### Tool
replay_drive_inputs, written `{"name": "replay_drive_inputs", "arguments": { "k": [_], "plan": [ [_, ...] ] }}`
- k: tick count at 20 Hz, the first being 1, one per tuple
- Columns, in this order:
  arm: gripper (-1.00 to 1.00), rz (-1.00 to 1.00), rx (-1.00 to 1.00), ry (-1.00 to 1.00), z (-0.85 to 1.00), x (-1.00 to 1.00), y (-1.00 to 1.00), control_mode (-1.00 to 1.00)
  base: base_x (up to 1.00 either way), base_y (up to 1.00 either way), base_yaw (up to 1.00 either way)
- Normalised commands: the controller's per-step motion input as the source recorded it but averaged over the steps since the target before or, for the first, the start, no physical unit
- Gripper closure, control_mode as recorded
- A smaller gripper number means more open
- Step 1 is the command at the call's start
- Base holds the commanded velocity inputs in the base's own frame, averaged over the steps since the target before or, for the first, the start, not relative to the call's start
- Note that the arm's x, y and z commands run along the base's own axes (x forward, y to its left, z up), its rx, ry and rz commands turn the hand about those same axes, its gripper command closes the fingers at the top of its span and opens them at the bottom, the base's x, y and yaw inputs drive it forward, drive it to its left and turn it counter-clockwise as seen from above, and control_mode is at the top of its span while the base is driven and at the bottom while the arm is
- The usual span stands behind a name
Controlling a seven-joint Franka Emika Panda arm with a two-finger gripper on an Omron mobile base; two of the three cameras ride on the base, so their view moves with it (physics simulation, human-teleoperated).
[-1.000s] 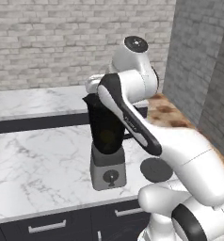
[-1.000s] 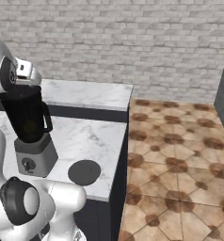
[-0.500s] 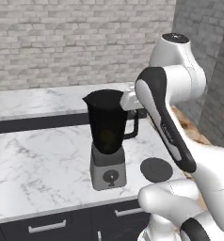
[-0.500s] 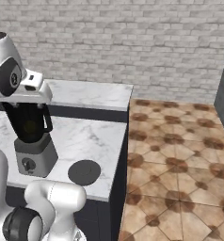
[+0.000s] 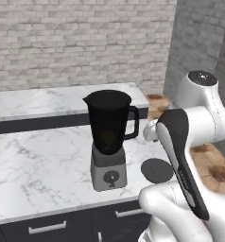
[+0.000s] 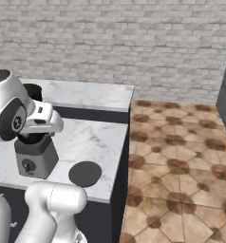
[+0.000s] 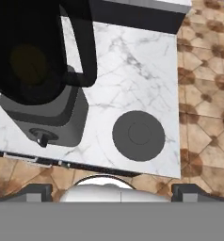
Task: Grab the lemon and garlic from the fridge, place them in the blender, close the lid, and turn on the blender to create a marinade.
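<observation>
Arm swung right, off the blender (image 5: pixel 109 137) since before, lemon (image 7: pixel 28 63) inside jar from above, lid (image 7: pixel 139 135) flat on counter (image 5: pixel 34 160), gripper (image 7: pixel 111 190) spread wide, empty.

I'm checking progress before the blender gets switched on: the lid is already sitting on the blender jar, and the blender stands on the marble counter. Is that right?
Not quite. The lid lies flat on the marble counter beside the blender, and the jar's mouth is open, as the hand view shows. The blender does stand on the marble counter.
</observation>
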Motion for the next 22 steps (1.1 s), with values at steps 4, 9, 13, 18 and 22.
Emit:
{"name": "replay_drive_inputs", "arguments": {
  "k": [4, 9, 13, 18, 22],
  "plan": [
    [-1.0, 0.01, 0.0, -0.17, -0.1, -0.64, -0.25, -1.0, 0.0, 0.0, 0.0],
    [-1.0, 0.0, 0.0, 0.0, 0.0, 0.0, 0.0, 1.0, -1.0, -0.99, 0.0],
    [-1.0, 0.0, 0.0, 0.0, 0.0, 0.0, 0.0, 1.0, -0.51, -1.0, -0.09],
    [-1.0, 0.0, 0.0, 0.0, 0.0, 0.0, 0.0, 1.0, 0.15, -1.0, -0.02],
    [-1.0, 0.0, 0.0, 0.0, 0.0, 0.0, 0.0, 1.0, 0.96, -0.67, 0.0]
  ]
}}
